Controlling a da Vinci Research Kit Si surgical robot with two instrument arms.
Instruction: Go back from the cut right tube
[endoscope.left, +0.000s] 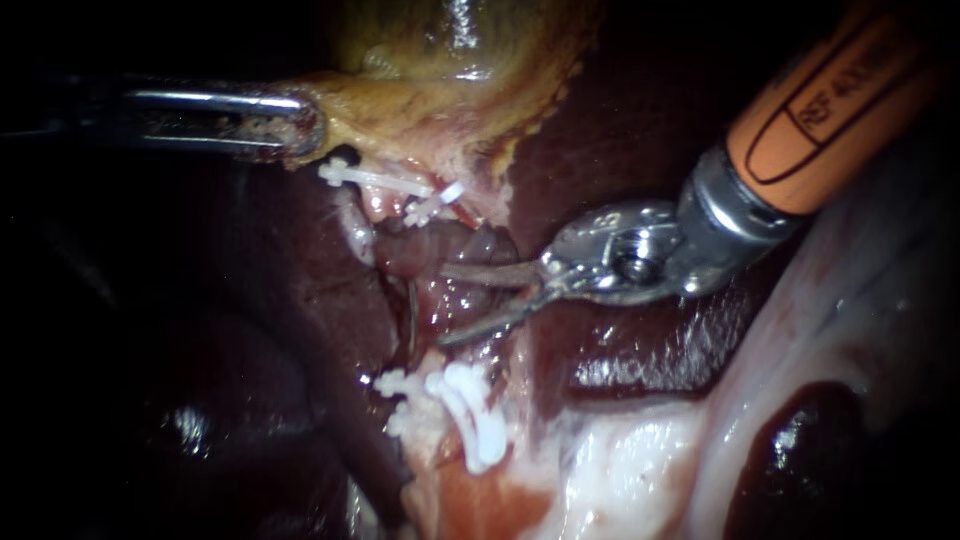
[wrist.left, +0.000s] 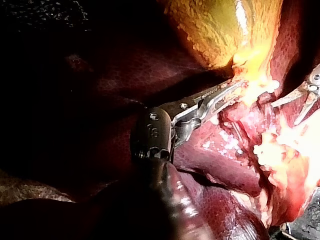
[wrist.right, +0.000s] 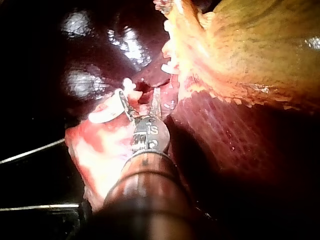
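My right instrument (endoscope.left: 462, 300) comes in from the upper right on an orange shaft. Its two thin blades stand open over raw red tissue between two sets of white clips. The upper clips (endoscope.left: 372, 178) lie under the gallbladder's edge, and the lower clips (endoscope.left: 472, 410) sit on pale tissue. I cannot make out the cut tube ends clearly. My left instrument (endoscope.left: 305, 130) reaches in from the left, with its jaws shut on the yellow edge of the gallbladder (endoscope.left: 450, 90). In the left wrist view those jaws (wrist.left: 235, 90) pinch that same edge. The open blades (wrist.right: 141, 100) show in the right wrist view.
Dark liver (endoscope.left: 300, 300) surrounds the dissected groove. Pale glistening tissue (endoscope.left: 640, 450) spreads along the lower right. In the left wrist view my right instrument's blades (wrist.left: 300, 102) show beside the clipped tissue. Two thin metal rods (wrist.right: 30, 150) lie beside the specimen.
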